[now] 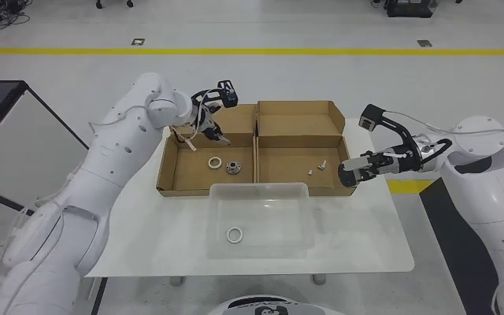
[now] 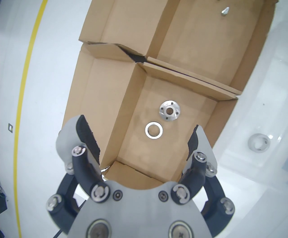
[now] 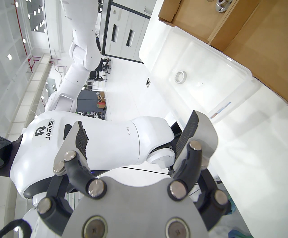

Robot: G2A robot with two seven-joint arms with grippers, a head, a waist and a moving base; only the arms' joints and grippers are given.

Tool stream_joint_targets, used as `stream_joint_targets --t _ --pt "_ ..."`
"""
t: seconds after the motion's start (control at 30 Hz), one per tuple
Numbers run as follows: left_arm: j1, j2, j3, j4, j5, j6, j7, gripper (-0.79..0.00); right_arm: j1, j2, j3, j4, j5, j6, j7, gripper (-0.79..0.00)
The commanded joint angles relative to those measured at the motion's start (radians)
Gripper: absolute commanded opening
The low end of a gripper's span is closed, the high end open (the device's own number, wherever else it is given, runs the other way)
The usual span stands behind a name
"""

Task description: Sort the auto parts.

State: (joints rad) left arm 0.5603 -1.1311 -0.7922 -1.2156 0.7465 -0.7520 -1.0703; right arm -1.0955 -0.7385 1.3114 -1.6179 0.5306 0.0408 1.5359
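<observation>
1. The left pincer [image 1: 211, 134] [image 2: 139, 127] hangs over the far end of the near left compartment of the cardboard box [image 1: 167, 161] [image 2: 191, 45] [image 3: 258, 33]. Its fingers are spread wide with nothing between them.
2. Below this pincer and a little nearer the robot, a flat ring [image 1: 213, 163] [image 2: 154, 130] lies on the compartment floor.
3. A flanged hub [image 1: 233, 167] [image 2: 169, 110] sits just beside the ring, to its right and not touching it.
4. Farther from the left pincer, toward the robot, a clear bin [image 1: 260, 187] [image 3: 202, 94] stands right beside the box's near wall. A thick collar [image 1: 234, 235] [image 2: 258, 143] [image 3: 180, 76] lies inside it.
5. In the near right compartment, close to the right pincer, lie a small bolt [image 1: 321, 166] [image 2: 225, 10] and another small piece [image 1: 312, 171].
6. The right pincer [image 1: 344, 175] [image 3: 137, 120] is at the box's near right corner, fingers spread and empty.
</observation>
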Motion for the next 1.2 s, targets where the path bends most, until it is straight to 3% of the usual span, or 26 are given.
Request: stream_joint_targets --t 0.0,0.17,0.33,0.87,0.93,1.03,1.17 --pt "0.059 0.033 -0.027 -0.144 -0.022 0.05 -0.047 0.0 0.0 0.0 0.0 0.0 0.0 0.0 0.0 0.0" --pt "0.164 0.109 -0.076 -0.39 -0.116 0.136 -0.134 0.0 0.0 0.0 0.0 0.0 0.0 0.0 0.0 0.0" --pt "0.254 0.157 -0.131 -0.524 -0.239 0.183 -0.18 0.0 0.0 0.0 0.0 0.0 0.0 0.0 0.0 0.0" --pt "0.266 0.161 -0.144 -0.538 -0.262 0.191 -0.175 0.0 0.0 0.0 0.0 0.0 0.0 0.0 0.0 0.0" --pt "0.273 0.162 -0.143 -0.571 -0.258 0.199 -0.173 0.0 0.0 0.0 0.0 0.0 0.0 0.0 0.0 0.0" --pt "0.267 0.166 -0.102 -0.63 -0.287 0.258 -0.256 0.0 0.0 0.0 0.0 0.0 0.0 0.0 0.0 0.0" --pt "0.208 0.168 0.019 -0.696 -0.357 0.379 -0.377 0.0 0.0 0.0 0.0 0.0 0.0 0.0 0.0 0.0"
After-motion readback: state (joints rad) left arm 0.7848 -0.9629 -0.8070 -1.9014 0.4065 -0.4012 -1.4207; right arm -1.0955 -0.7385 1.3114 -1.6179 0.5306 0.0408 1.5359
